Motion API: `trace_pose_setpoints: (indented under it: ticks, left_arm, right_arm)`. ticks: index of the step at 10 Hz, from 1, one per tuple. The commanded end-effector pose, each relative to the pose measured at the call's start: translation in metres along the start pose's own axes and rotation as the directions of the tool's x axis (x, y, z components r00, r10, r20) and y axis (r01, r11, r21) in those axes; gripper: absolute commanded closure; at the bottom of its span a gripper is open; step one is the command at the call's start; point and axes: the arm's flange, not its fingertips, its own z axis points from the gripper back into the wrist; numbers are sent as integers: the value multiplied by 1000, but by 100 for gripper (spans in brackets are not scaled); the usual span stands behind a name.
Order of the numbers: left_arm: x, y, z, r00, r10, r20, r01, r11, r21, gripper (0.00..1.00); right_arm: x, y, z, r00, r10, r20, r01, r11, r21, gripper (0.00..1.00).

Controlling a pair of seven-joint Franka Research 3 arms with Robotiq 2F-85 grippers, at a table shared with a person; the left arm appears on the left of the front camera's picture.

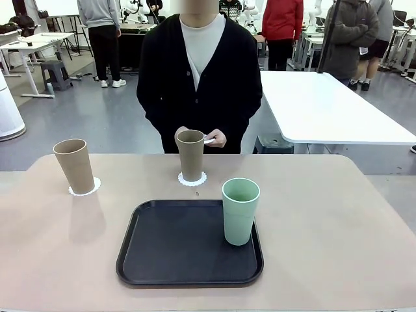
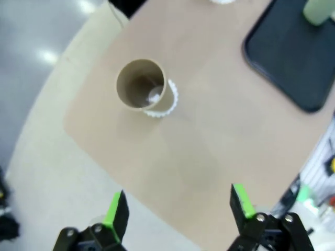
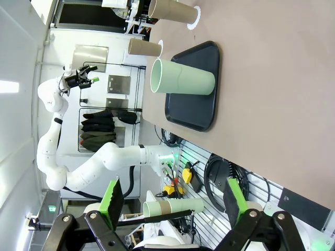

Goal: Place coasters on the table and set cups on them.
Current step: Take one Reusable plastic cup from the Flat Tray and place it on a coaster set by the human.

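Two cups look finished: the left tan cup and the middle tan cup are standing on coasters on the table, while the green cup is sitting on the tray with no coaster laid for it. Across the table, the front view is showing the person's hand holding something small and white, possibly the last coaster. The wrist views are showing the left gripper and right gripper hanging with jaws spread and empty.

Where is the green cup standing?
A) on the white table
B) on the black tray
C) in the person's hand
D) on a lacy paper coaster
B: the mint green cup stands upright on the black tray, near the tray's right edge.
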Motion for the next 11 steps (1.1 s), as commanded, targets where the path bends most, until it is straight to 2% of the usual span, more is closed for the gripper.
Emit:
trace_pose_setpoints:
  ticks: [1,2,3,8,9,10,11]
  left_arm:
    - [15,4,-17,999,47,17,-47,999,-4,0]
    - [5,5,-28,999,-3,36,6,998,-70,0]
    - [11,-2,-7,1000,30,8,-30,1000,-3,0]
    - [11,0,-9,999,23,28,-23,1000,-16,0]
    - [13,18,2,928,366,-69,-367,866,-341,0]
    - [-11,17,6,862,479,-168,-493,711,-501,0]
    - [-38,15,10,811,539,-226,-560,608,-563,0]
  right_arm:
    - [2,0,0,1000,18,15,-18,999,27,0]
    - [2,0,0,1000,18,15,-18,999,27,0]
    - [2,0,0,1000,18,15,-18,999,27,0]
    - [2,0,0,1000,18,15,-18,999,27,0]
    - [2,0,0,1000,18,15,-18,999,27,0]
    - [2,0,0,1000,18,15,-18,999,27,0]
    - [2,0,0,1000,18,15,-18,999,27,0]
